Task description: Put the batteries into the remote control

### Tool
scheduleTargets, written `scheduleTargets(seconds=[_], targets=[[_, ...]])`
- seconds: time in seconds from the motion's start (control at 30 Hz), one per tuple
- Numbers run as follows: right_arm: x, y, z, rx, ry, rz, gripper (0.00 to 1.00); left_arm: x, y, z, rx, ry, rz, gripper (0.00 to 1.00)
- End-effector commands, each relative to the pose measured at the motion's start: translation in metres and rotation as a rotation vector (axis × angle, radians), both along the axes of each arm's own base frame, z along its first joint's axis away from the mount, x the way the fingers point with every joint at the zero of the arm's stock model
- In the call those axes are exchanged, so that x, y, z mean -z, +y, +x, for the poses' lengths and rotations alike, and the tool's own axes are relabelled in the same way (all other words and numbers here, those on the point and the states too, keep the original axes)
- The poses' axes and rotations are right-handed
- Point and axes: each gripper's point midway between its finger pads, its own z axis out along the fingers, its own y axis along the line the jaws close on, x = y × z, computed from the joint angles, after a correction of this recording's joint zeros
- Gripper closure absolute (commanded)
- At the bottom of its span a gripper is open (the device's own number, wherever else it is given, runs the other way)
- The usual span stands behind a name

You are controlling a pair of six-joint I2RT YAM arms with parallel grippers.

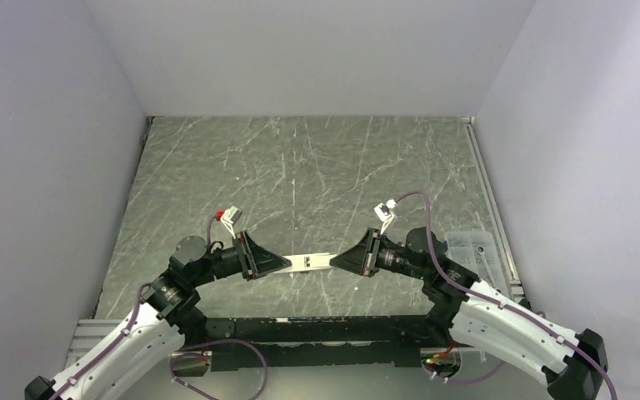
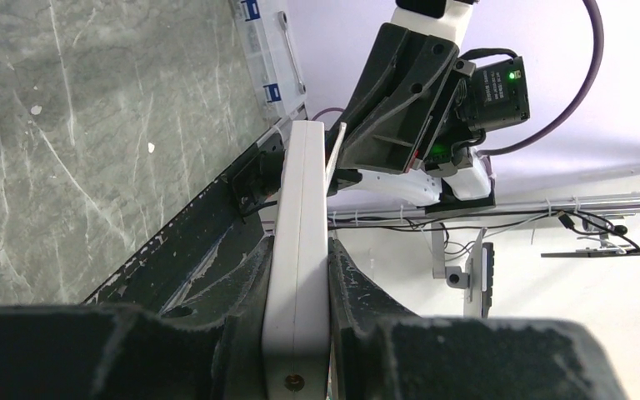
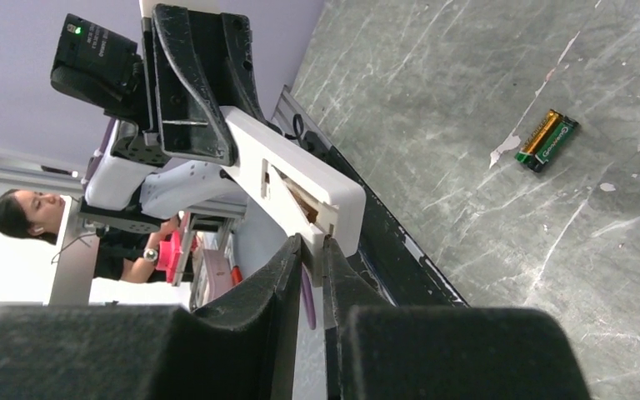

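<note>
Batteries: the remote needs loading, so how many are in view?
2. A gold battery and a green battery lie side by side on the table in the right wrist view. More could be hidden.

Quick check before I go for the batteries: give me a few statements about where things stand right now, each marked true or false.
1. The remote control lies flat on the table. False: it is held up in the air, spanning between the two arms.
2. The left fingers are clamped on the remote control. True.
3. Both batteries lie side by side on the table. True.
4. The right fingers stand wide open, away from the remote control. False: they are closed to a narrow gap at its far end, apparently on a thin white cover.
5. One battery is held in the right fingers. False: both are on the table.
</note>
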Motion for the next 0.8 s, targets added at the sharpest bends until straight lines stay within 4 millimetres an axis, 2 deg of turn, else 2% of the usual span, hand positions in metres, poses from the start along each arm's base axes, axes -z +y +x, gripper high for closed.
scheduleTargets(seconds=[0.0,0.4,0.6,0.77], targets=[[-0.016,0.000,-0.003,-0.011,-0.032,0.031,1.00,-0.022,0.001,0.003,-0.012,-0.068,-0.053,1.00],[-0.041,-0.005,-0.007,-0.009,-0.072,0.089,1.00,-0.016,0.000,0.007,-0.031,-0.049,-0.034,1.00],[-0.053,-0.009,-0.006,0.009,-0.101,0.099,1.00,-0.005,0.004,0.009,-0.055,-0.021,0.024,1.00],[-0.052,-0.015,-0.004,0.040,-0.109,0.062,1.00,0.004,0.005,0.010,-0.064,0.001,0.050,1.00]])
